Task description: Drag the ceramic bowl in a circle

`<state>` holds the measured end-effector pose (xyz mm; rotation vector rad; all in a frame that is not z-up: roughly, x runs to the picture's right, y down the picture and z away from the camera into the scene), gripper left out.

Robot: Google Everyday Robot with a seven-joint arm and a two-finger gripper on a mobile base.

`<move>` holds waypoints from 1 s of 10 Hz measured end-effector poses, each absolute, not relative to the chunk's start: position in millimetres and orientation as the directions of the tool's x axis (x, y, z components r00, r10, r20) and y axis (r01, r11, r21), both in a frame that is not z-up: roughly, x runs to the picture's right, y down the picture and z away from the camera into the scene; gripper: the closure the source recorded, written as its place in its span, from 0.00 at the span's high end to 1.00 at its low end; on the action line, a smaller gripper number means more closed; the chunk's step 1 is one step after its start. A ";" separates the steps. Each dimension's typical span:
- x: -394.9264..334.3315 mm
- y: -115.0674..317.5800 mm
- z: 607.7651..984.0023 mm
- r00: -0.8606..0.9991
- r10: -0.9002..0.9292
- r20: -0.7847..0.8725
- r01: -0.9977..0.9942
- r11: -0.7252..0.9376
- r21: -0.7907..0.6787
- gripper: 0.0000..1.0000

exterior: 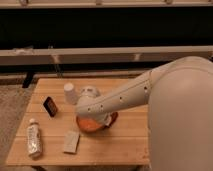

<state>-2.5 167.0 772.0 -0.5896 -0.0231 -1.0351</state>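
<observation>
The ceramic bowl [91, 125] is a glossy orange, shallow bowl on the wooden table [125, 142], near its middle. Most of it is hidden under my white arm, and only its front rim and right edge show. My gripper [101, 118] is at the end of the arm, down on or in the bowl, and its tips are hidden from this view. A small white cup [70, 93] stands just behind and to the left of the bowl, apart from it.
A dark phone [50, 106] lies at the table's left. A clear bottle [34, 139] lies near the front left corner. A pale flat pad [71, 141] lies in front of the bowl. A low shelf and a dark wall stand behind the table.
</observation>
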 end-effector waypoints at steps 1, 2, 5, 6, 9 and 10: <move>-2.6 162.0 773.9 0.524 -0.801 0.291 0.816 0.373 -0.443 0.20; -1.3 156.8 777.1 0.522 -0.801 0.293 0.818 0.372 -0.439 0.27; 13.3 155.7 777.3 0.531 -0.798 0.286 0.813 0.384 -0.437 0.37; 16.5 155.9 776.4 0.531 -0.798 0.284 0.813 0.386 -0.436 0.37; 29.8 161.3 770.4 0.536 -0.796 0.281 0.813 0.397 -0.426 0.37; 33.6 159.2 769.6 0.539 -0.795 0.278 0.812 0.401 -0.425 0.37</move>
